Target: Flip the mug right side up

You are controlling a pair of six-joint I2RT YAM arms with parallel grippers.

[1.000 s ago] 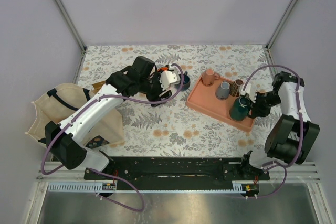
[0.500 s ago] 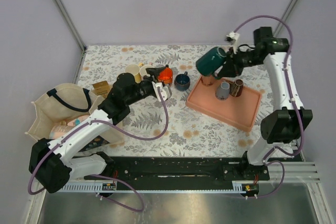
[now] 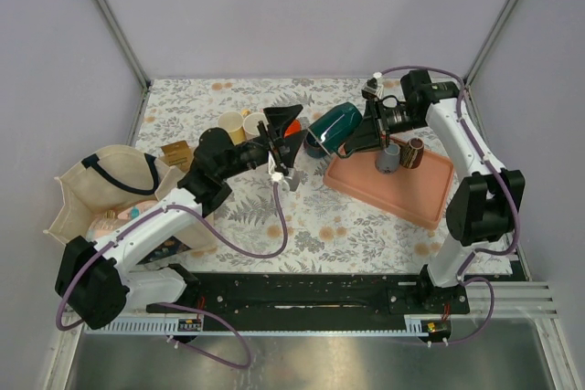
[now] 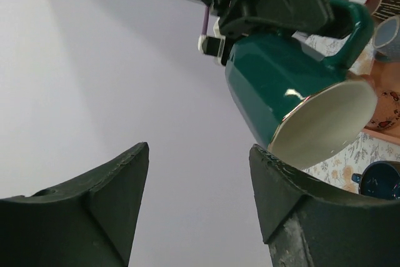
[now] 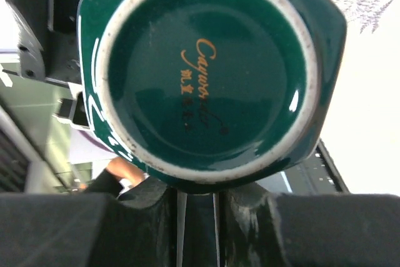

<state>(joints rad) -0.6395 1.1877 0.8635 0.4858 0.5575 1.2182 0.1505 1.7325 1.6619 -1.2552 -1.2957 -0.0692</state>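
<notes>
Your right pincer (image 3: 368, 131) is clamped on the teal mug (image 3: 335, 125) by its handle, mug tilted aloft. Your left pincer (image 4: 199, 154) gapes wide, holding nothing, facing the mug's mouth.

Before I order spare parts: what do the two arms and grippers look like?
The left arm and right arm have white shells, black joints and looping purple cables. The left gripper and right gripper have dark fingers.
</notes>
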